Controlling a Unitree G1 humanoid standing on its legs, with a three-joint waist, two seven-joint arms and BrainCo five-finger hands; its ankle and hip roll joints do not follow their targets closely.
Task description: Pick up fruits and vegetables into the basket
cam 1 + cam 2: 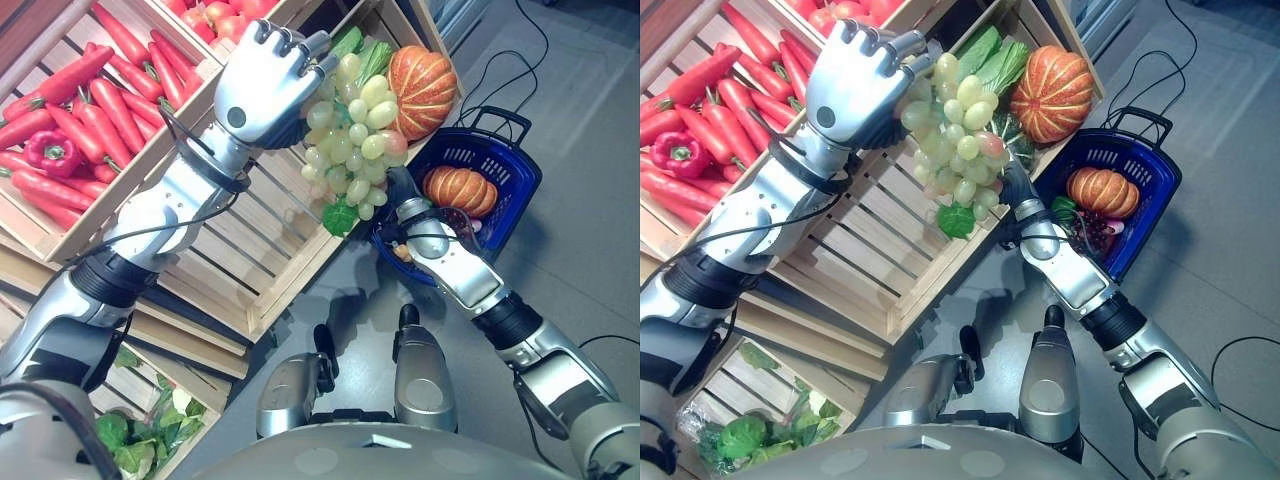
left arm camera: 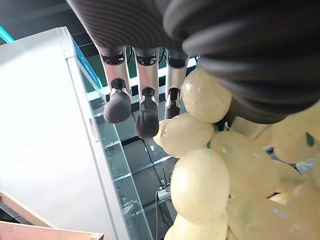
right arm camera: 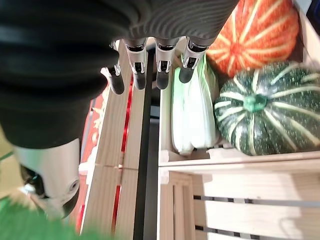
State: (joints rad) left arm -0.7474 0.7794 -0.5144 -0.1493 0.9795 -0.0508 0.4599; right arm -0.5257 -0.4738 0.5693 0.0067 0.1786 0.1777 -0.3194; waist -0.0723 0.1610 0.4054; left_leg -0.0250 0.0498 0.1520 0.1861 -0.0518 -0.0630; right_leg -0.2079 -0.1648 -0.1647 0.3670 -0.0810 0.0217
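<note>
My left hand (image 1: pixel 262 88) is raised in front of the wooden crates, shut on a bunch of pale green grapes (image 1: pixel 350 135). The bunch hangs from the hand with a green leaf at its lower end. In the left wrist view the grapes (image 2: pixel 200 165) crowd against the palm below the fingers (image 2: pixel 145 112). A blue basket (image 1: pixel 510 160) stands on the floor to the right, with an orange pumpkin (image 1: pixel 460 190) and some dark fruit inside. My right hand (image 1: pixel 1016 187) is just under the grapes, beside the basket's near rim. Its fingers (image 3: pixel 145 70) are straight and hold nothing.
A slanted crate at the left holds long red vegetables (image 1: pixel 95 120) and a red bell pepper (image 1: pixel 50 150). The crate ahead holds an orange pumpkin (image 1: pixel 425 90), a green pumpkin (image 3: pixel 265 112) and pale cabbage (image 3: pixel 192 115). A low crate of leafy greens (image 1: pixel 140 440) sits at the lower left.
</note>
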